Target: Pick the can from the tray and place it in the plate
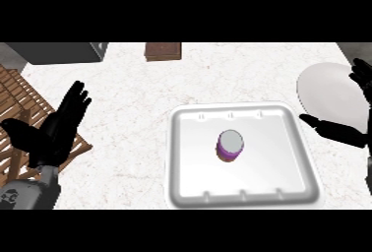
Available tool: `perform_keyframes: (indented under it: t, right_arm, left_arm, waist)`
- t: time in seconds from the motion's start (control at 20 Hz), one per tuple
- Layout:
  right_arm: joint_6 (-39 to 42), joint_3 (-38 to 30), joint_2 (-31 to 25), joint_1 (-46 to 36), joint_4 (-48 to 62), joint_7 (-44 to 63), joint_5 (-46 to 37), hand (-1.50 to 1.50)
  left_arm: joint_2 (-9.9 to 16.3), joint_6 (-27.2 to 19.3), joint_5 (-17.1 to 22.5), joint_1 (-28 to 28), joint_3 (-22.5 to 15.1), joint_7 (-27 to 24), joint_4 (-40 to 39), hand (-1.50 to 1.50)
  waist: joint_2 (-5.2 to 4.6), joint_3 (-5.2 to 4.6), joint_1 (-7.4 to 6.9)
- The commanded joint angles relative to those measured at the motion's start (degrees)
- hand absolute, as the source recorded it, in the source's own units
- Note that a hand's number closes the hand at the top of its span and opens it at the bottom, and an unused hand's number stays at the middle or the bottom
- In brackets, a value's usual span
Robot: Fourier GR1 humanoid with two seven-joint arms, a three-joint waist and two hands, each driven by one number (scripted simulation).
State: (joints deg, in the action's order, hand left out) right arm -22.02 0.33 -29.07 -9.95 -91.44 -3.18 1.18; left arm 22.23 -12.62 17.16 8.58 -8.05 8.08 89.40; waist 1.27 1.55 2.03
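A purple can (231,146) with a grey lid stands upright near the middle of the white tray (190,187). The pale round plate (327,93) lies right of the tray, near the view's right edge. My right hand (359,83) is open at the right edge, fingers over the plate's right side and thumb (330,129) stretched toward the tray's right rim, apart from the can. At the left, my left hand (54,130) rests open with its fingers up, well away from the tray.
A slatted wooden board (18,96) lies under and behind my left hand. A dark grey box (62,52) stands at the back left and a small brown block (163,50) at the back centre.
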Motion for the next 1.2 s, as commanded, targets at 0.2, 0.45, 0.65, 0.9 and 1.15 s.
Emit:
perform_keyframes:
  t: [0.2, 0.45, 0.65, 0.9, 1.15]
  right_arm:
    - [10.4, 10.1, -10.3, 3.5, -4.7, 13.3, -7.3, -1.5]
    - [14.0, 14.7, -13.2, 1.8, -9.1, 24.0, -11.0, -1.5]
    - [16.0, 17.4, -13.0, 0.9, -12.5, 32.1, -11.8, -1.5]
    - [15.1, 22.2, -9.4, -3.5, -14.9, 41.5, -16.7, -1.5]
    - [16.7, 27.5, -5.7, -5.0, -14.2, 50.3, -20.9, -1.5]
  left_arm:
    - [-4.7, 0.8, 1.6, -6.5, -4.3, 4.8, -5.3, 0.0]
    - [-4.4, 1.7, 1.0, -5.9, -4.1, 5.5, -5.2, 0.0]
    - [-5.7, 1.2, -0.1, -6.5, -4.3, 4.7, -5.9, 0.0]
    - [-7.7, 1.8, -1.2, -6.4, -5.8, 4.0, -6.7, 0.0]
    - [-9.1, 1.3, -2.1, -6.2, -5.5, 2.9, -8.8, 0.0]
  waist:
    - [-1.34, -2.12, -0.89]
    - [-1.3, -2.04, -1.82]
    - [-1.32, -1.93, -1.96]
    - [-1.55, -1.96, -2.98]
    - [-1.49, -1.74, -2.56]
